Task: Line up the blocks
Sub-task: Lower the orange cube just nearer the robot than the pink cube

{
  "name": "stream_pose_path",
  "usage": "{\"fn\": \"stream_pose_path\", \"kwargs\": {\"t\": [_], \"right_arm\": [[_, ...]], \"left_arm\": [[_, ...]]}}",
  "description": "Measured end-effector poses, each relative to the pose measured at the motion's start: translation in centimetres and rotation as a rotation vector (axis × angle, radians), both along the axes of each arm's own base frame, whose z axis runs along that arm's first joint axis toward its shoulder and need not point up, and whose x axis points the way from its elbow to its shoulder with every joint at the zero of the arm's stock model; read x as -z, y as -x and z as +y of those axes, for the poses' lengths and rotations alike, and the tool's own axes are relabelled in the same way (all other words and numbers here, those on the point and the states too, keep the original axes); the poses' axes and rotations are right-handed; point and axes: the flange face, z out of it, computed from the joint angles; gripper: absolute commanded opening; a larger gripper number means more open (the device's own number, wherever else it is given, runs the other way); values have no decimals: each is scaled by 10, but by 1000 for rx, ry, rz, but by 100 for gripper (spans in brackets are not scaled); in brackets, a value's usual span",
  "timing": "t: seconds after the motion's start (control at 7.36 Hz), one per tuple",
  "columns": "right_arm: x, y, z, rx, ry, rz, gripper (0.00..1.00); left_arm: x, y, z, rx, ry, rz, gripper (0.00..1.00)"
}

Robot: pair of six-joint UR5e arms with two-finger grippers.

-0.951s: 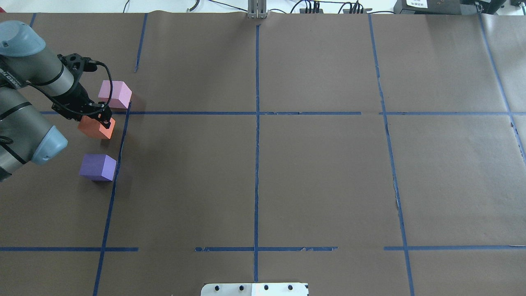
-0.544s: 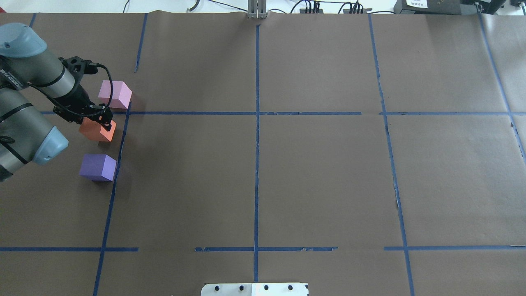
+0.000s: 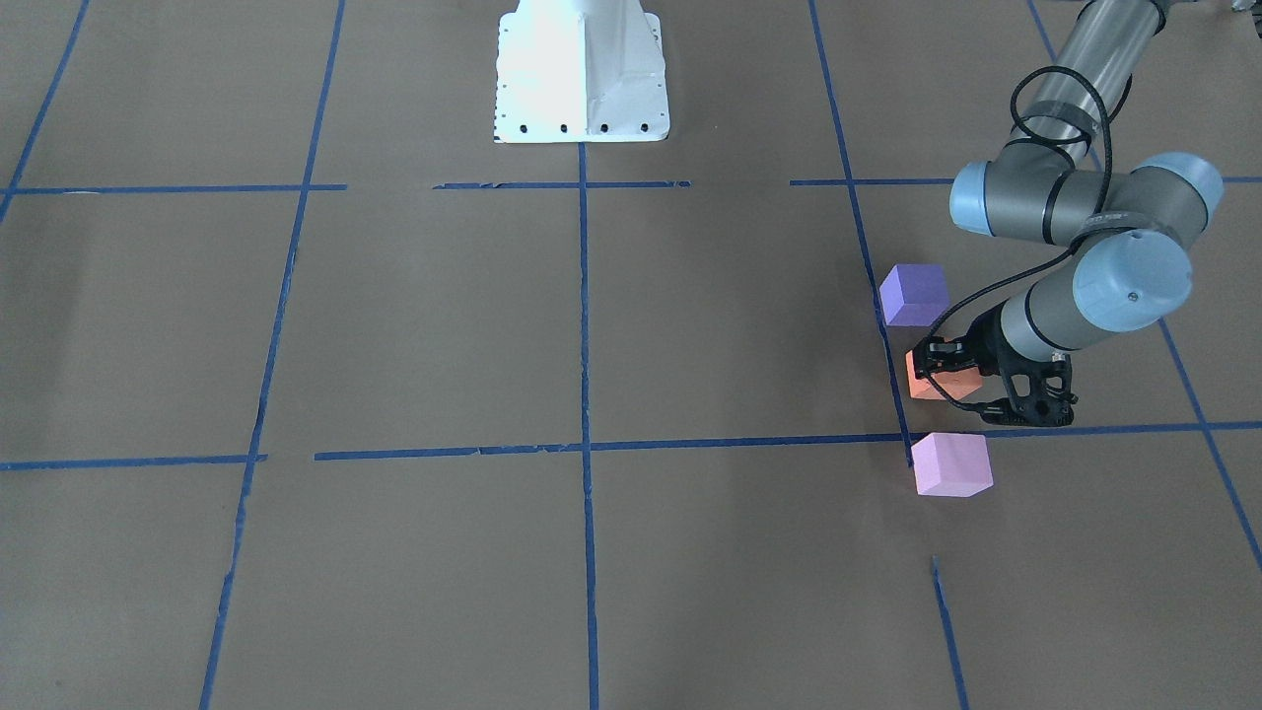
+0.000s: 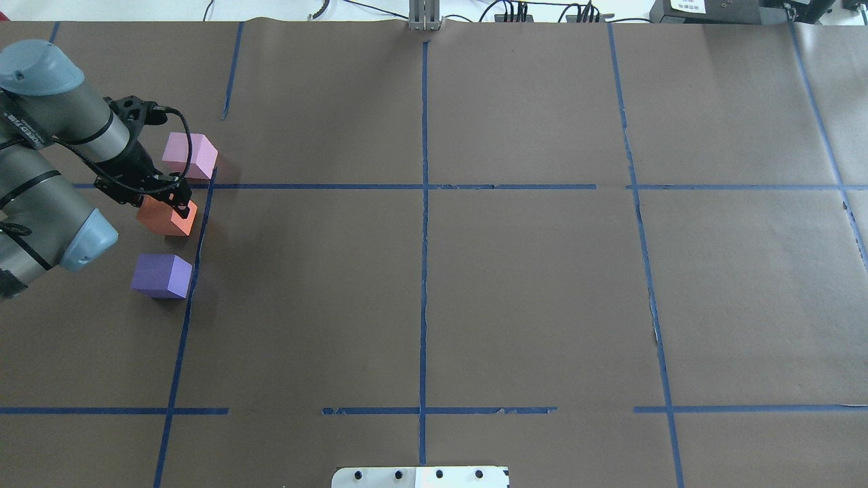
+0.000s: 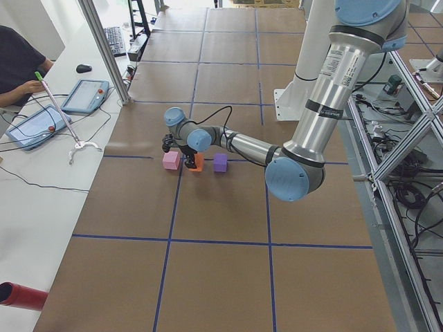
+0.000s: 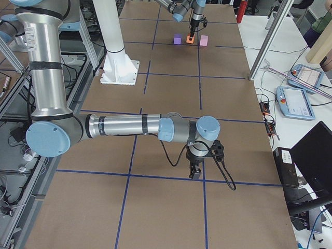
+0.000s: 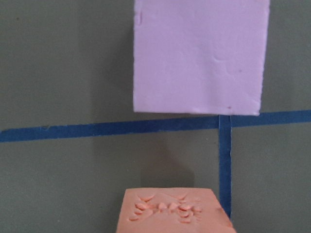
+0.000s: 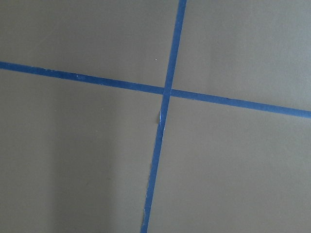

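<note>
Left tool (image 4: 171, 203): clamped on the orange block (image 4: 163, 220), fingers down over its top edge. Overhead and front views agree on this. I can't tell whether the block sits on the worktop (image 4: 529, 305) or is held just clear of it. My left wrist camera catches the block's top face at the bottom of its frame, with a cluster of small dents pressed into it.

Pink block (image 4: 192, 154): straight ahead of the left tool, on the far side of a cross tape line (image 4: 319, 186). It lies flat on the brown paper, apart from the orange one, with bare paper between them.

Purple block (image 4: 161, 274): on the near side of the orange block, also apart from it, flat on the paper.

So orange lies between pink and purple, with gaps on both sides. All three sit just beside the long tape line (image 4: 192, 278) that runs away from me at my left end of the worktop, and they roughly follow its slant.

Right tool (image 6: 196, 174): well apart from the blocks, at the other end of the worktop, held well up and pointing down. It shows only in the side view, so I can't tell whether its fingers are apart or together. Its wrist camera shows nothing but a tape crossing (image 8: 165, 91) on brown paper.

White base plate (image 3: 580, 69): at the worktop's middle on my side.
</note>
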Motion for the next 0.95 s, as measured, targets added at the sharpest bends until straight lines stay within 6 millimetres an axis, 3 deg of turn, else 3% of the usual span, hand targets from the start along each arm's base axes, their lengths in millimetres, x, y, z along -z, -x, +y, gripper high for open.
{"fn": "stream_pose_path", "kwargs": {"t": [0.54, 0.95], "right_arm": [[0, 0, 0, 0, 0, 0, 100], [0, 0, 0, 0, 0, 0, 100]], "left_arm": [[-5, -3, 0, -3, -5, 4, 62], [-6, -4, 0, -5, -5, 5, 80]]}}
